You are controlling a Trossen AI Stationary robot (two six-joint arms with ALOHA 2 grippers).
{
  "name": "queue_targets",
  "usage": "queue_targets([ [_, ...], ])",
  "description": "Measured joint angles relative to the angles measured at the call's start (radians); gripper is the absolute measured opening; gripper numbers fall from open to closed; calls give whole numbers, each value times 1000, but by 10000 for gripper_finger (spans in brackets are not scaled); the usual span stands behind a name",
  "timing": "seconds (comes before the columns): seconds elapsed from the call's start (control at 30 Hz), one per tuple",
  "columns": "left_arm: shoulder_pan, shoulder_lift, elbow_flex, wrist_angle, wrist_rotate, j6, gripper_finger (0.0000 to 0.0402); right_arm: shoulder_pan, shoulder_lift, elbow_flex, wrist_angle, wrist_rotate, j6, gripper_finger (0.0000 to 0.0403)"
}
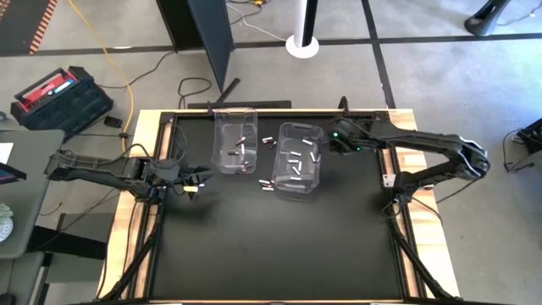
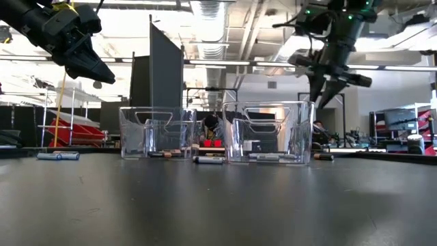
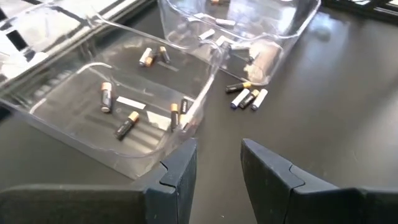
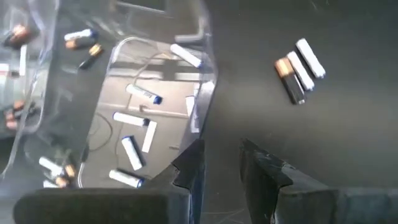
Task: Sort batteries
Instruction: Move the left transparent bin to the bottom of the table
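Note:
Two clear bins stand side by side at the far middle of the black table. The left bin (image 1: 235, 140) holds dark batteries (image 3: 124, 118) with copper ends, the right bin (image 1: 298, 159) white ones (image 4: 134, 134). Four loose batteries (image 1: 265, 185) lie flat on the table by the right bin's near left corner, and a few more (image 1: 269, 142) between the bins. My left gripper (image 1: 196, 182) hovers open left of the bins, nothing between its fingers (image 3: 180, 171). My right gripper (image 1: 332, 142) hangs open above the table by the right bin's right wall, also empty.
In the low view two batteries lie on the table left of the bins and another (image 2: 323, 156) right of them. The near half of the table (image 1: 279, 246) is bare black surface. A wooden rim (image 1: 140, 127) frames the table.

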Motion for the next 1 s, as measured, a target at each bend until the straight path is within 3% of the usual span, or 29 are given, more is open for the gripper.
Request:
queue_targets([
  [0.2,0,0,0,1,-54,14,119,-18,28,-12,7,0,19,115],
  [0.83,0,0,0,1,-60,13,119,-73,27,-12,9,-3,-110,115],
  [1.0,5,0,0,2,-189,-75,119,-72,27,-12,41,-3,-79,115],
])
